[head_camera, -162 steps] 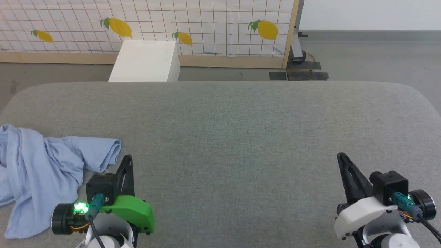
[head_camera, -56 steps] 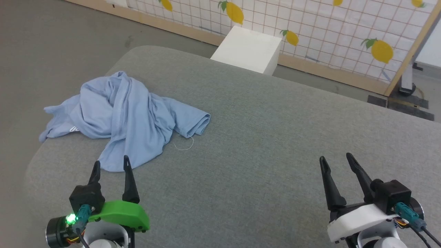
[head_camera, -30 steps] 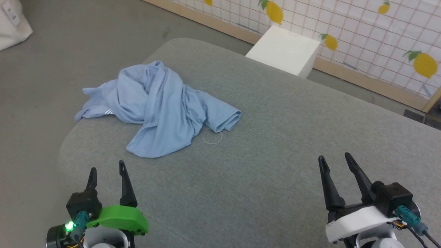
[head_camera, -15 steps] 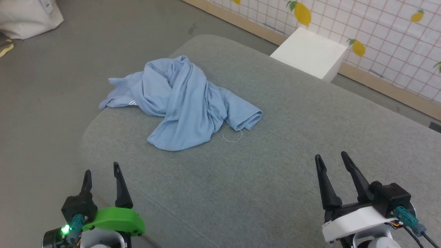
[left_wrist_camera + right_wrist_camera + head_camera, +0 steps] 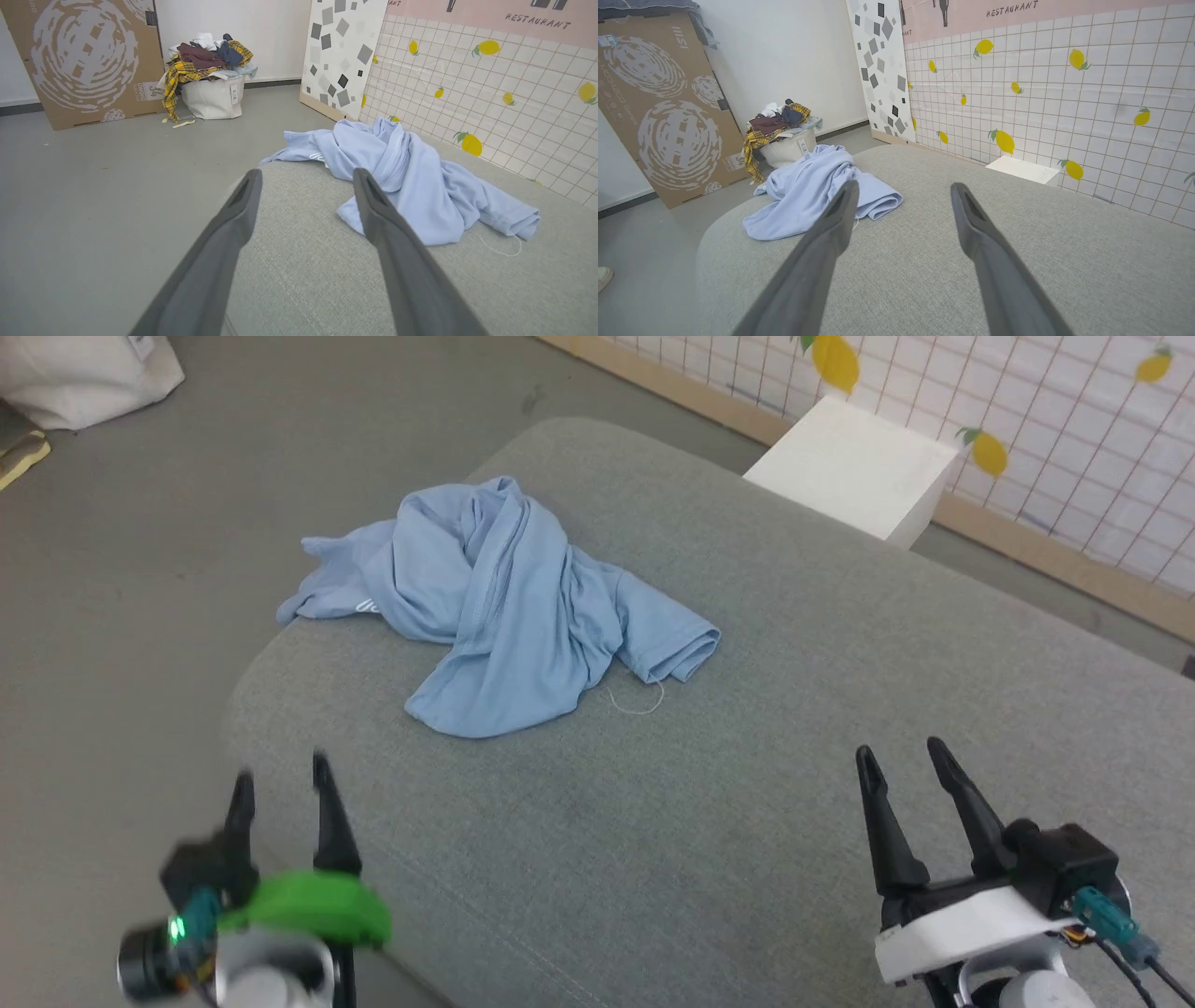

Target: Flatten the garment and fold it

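Left claw (image 5: 282, 773) blurred; garment (image 5: 504, 607) bunched, its shape hidden.

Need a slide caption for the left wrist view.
Open left gripper points toward the crumpled light blue garment on the grey cushion.

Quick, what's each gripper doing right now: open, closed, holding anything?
Left gripper: open, holding nothing, apart from the crumpled light blue knit shirt.
Right gripper: open, holding nothing, over the grey fabric-covered surface.
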Tool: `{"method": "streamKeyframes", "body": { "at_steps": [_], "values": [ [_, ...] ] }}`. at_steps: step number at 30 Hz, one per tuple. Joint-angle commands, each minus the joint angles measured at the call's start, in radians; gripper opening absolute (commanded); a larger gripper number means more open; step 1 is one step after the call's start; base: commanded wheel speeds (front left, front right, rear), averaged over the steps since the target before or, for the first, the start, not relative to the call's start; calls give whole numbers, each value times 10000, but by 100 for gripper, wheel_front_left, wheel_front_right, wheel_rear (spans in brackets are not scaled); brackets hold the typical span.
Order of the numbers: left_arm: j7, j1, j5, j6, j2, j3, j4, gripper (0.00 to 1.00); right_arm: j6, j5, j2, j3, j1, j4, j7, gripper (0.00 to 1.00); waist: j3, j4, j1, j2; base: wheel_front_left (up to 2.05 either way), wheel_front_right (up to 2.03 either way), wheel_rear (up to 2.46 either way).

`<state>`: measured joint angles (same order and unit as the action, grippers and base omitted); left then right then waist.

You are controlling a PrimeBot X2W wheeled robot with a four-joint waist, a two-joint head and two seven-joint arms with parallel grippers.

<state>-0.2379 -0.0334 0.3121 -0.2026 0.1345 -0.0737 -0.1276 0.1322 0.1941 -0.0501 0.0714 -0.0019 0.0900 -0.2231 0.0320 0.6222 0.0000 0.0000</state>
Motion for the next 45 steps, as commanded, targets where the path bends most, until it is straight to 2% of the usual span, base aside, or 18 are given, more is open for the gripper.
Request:
{"method": "streamKeyframes", "body": {
  "at_steps": [1,5,11,17,21,23,26,31,39,40,41,42,45],
  "values": [
    [148,-720,203,256,174,-39,-85,100,-15,-82,-1,-7,-248,-130,116,100,367,-127,0,0,0,0,0],
    [761,-2539,635,883,343,-110,-789,100,-15,-457,-1,9,-626,-493,472,100,1275,-569,0,0,0,0,0],
    [2163,-5255,1436,1486,707,131,-2332,100,-15,-811,-50,138,-1182,-958,870,100,2869,-1594,0,0,0,0,0],
    [3535,-6993,2155,1766,1522,686,-3392,100,-15,-904,-232,257,-1742,-1333,1009,100,4411,-2748,0,0,0,0,0],
    [4636,-7521,2652,2149,2216,951,-3838,100,-15,-883,-328,307,-2103,-1483,960,100,5191,-3446,0,0,0,0,0],
    [5195,-7625,2961,2192,2502,1173,-3973,100,-15,-870,-349,288,-2237,-1544,922,100,5522,-3728,0,0,0,0,0],
    [5915,-7685,3304,2063,2799,1445,-4121,100,-15,-861,-371,197,-2365,-1631,864,100,5910,-3996,0,0,0,0,0],
    [6905,-7479,3866,1611,2894,1849,-4278,100,-15,-800,-370,204,-2485,-1617,744,100,6238,-4333,0,0,0,0,0],
    [8217,-6442,4088,446,2814,2017,-4396,100,-15,-659,-316,290,-2422,-1260,497,100,5721,-4532,0,0,0,0,0],
    [8384,-6266,4128,502,2810,1968,-4299,76,-15,-636,-308,294,-2394,-1178,454,100,5535,-4538,0,0,0,0,0],
    [8386,-6139,4119,598,2855,1939,-4151,34,-15,-615,-300,288,-2362,-1119,433,100,5402,-4537,0,0,0,0,0],
    [8091,-6020,4001,632,3001,1992,-3990,0,-15,-588,-289,283,-2309,-1031,399,100,5183,-4530,0,0,0,0,0],
    [6399,-5890,3139,632,3520,2007,-3547,0,-15,-529,-260,265,-2163,-836,303,100,4547,-4506,0,0,0,0,0]
  ]
}}
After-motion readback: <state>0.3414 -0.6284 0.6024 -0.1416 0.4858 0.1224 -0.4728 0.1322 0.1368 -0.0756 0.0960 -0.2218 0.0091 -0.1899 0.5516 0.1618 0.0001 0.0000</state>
